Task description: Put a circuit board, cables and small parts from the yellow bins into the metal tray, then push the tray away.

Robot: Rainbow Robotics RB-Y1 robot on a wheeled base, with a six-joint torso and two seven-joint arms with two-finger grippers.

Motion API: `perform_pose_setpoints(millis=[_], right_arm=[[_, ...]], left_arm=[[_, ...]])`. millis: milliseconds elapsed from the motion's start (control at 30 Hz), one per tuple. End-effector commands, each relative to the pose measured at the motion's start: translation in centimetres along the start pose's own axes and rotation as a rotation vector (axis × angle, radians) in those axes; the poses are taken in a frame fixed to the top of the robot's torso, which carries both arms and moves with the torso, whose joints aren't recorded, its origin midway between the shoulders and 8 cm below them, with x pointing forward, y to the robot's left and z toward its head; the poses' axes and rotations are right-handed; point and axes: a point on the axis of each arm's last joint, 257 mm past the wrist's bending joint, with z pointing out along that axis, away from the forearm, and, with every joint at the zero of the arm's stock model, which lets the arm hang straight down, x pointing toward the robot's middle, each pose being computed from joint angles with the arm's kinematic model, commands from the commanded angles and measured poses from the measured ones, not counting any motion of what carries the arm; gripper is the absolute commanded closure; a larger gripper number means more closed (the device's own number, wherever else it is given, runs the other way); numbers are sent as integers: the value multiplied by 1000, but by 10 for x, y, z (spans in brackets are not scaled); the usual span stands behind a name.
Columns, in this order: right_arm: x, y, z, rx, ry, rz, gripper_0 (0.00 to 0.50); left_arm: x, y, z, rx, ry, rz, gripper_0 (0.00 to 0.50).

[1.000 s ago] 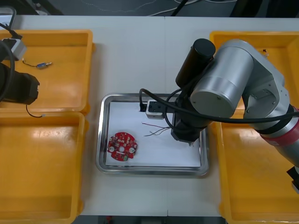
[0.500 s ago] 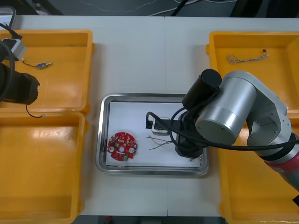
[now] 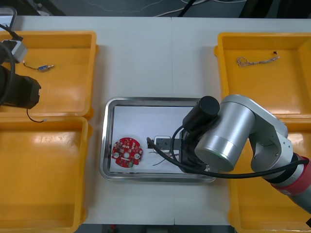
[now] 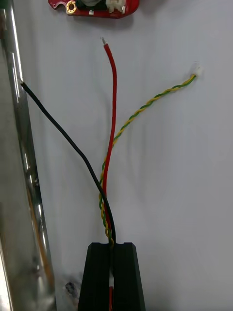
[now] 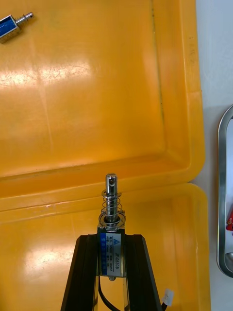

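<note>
My right gripper [image 4: 111, 249] is shut on a bundle of cables [image 4: 110, 146]: a red, a black and a twisted yellow-green strand. The strands fan out over the white floor of the metal tray [image 3: 146, 101] toward the round red circuit board [image 4: 94, 7]. In the front view the cables [image 3: 163, 158] lie just right of the circuit board [image 3: 127, 152], and the right arm [image 3: 228, 141] covers the tray's near right part. My left gripper [image 5: 111, 243] is shut on a small metal part [image 5: 111, 221] with a spring, above the seam between the two left yellow bins [image 5: 145, 165].
Another small metal part [image 3: 44, 67] lies in the far left bin [image 3: 73, 39]. A twisted cable [image 3: 257, 60] lies in the far right bin [image 3: 228, 73]. The tray's shiny rim [image 4: 24, 194] runs close beside the black strand. The left arm [image 3: 19, 90] is at the table's left edge.
The right arm has moved toward the tray's near side, carrying the cables closer to the circuit board. The far right bin's twisted cable came into view. The left arm stayed still.
</note>
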Motion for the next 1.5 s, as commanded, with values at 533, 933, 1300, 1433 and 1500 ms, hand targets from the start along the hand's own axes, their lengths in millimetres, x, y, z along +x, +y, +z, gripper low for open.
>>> perform_pose_setpoints(millis=[533,933,1300,1433,1500], right_arm=[[-22,27,-5,-25,-67,-92,150],[-31,-6,-33,38,-104,-32,0],[-16,-45,-81,32,-92,236,0],[-8,-68,-103,68,-73,359,0],[-6,-80,-114,90,-82,442,0]], left_arm=[[2,17,-9,-64,-9,62,500],[2,17,-9,-64,-8,63,500],[2,17,-9,-64,-9,63,500],[3,16,-8,-61,-6,63,500],[2,16,-9,-62,-8,63,500]])
